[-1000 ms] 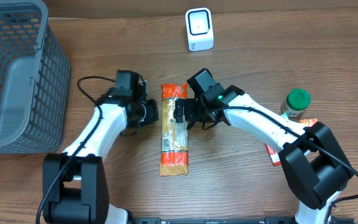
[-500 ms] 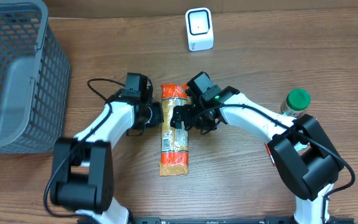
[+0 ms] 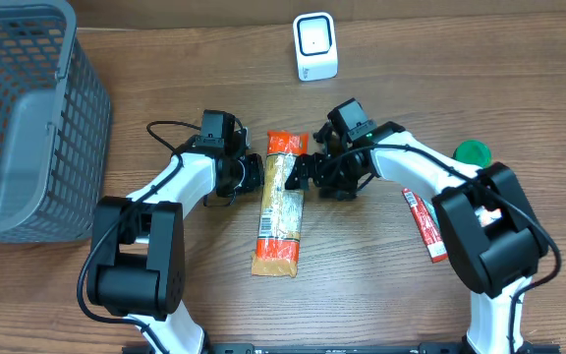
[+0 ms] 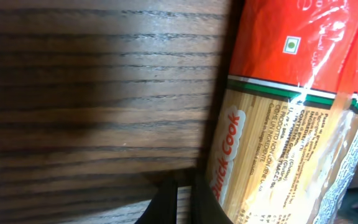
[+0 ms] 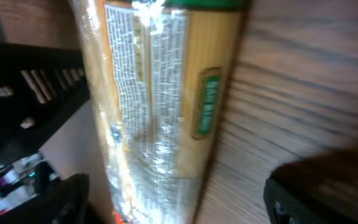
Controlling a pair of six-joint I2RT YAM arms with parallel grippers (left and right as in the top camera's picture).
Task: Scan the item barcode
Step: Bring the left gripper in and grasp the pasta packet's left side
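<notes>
The item is a long clear packet of pasta (image 3: 281, 202) with orange ends, lying slightly tilted on the wooden table. My left gripper (image 3: 250, 174) is shut and presses against the packet's upper left edge; in the left wrist view its dark fingertips (image 4: 207, 206) sit beside the packet (image 4: 291, 106). From the other side, my right gripper (image 3: 303, 173) is open at the packet's upper part. The right wrist view shows the packet (image 5: 160, 106) between the wide-spread fingers (image 5: 316, 193), nearer the left one. The white scanner (image 3: 314, 46) stands at the back.
A grey mesh basket (image 3: 28, 118) fills the left side. A green-lidded jar (image 3: 473, 151) shows behind the right arm, and a red tube (image 3: 425, 224) lies at the right.
The packet's top end has slid to the right and the packet now tilts. Both grippers moved right with it; the left one came up against its edge. The right jaws narrowed slightly.
</notes>
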